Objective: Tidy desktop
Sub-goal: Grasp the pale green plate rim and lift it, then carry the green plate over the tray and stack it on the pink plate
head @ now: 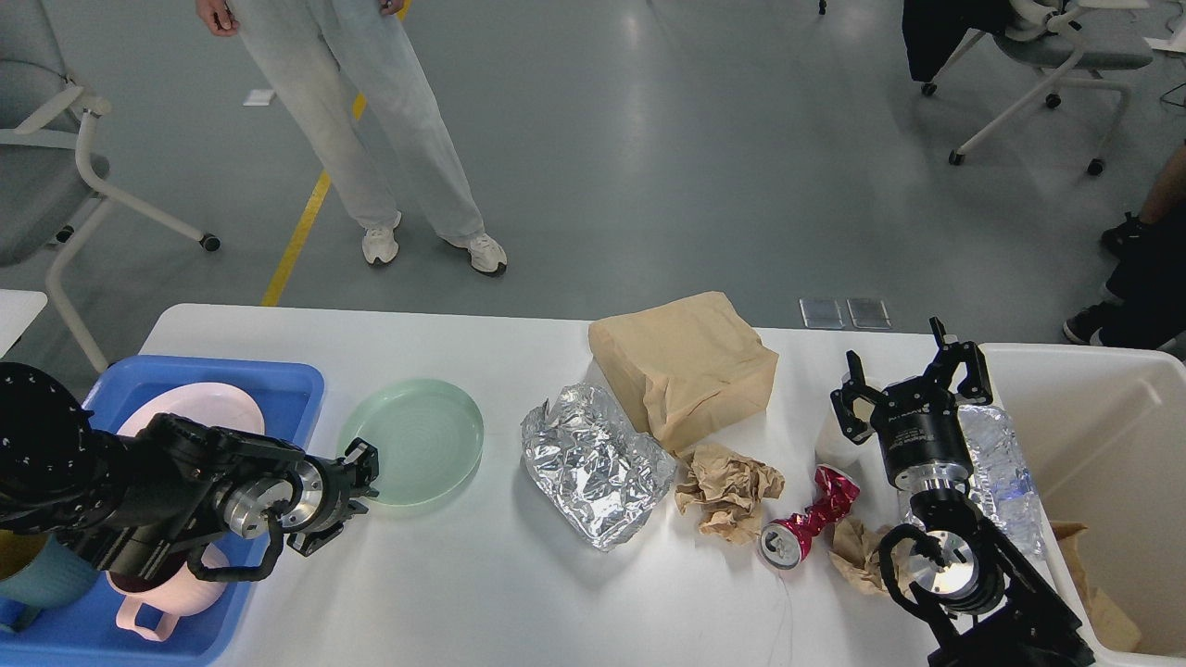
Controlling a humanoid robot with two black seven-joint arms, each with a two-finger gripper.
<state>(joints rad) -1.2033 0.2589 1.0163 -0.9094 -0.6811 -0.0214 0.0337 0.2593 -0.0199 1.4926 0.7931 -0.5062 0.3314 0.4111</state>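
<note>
The white desktop (pixel 463 584) carries a pale green plate (pixel 422 435), a crumpled foil sheet (pixel 593 463), a brown paper bag (pixel 686 366), a wad of brown paper (pixel 732 486), a crushed red can (pixel 806 523) and another paper wad (pixel 857 551). My left gripper (pixel 359 477) sits at the plate's near-left rim; its fingers are nearly closed. Above the right end of the desktop my right gripper (pixel 913 375) stands open, fingers level toward the far edge, holding nothing. A crushed clear bottle (pixel 1001 468) lies just behind it.
A blue tray (pixel 287 389) at the left holds a pink plate (pixel 199 408), a pink mug (pixel 153 607) and a teal mug (pixel 37 574). An off-white bin (pixel 1112 417) stands at the right. A person (pixel 371 120) stands beyond the far edge, with office chairs around.
</note>
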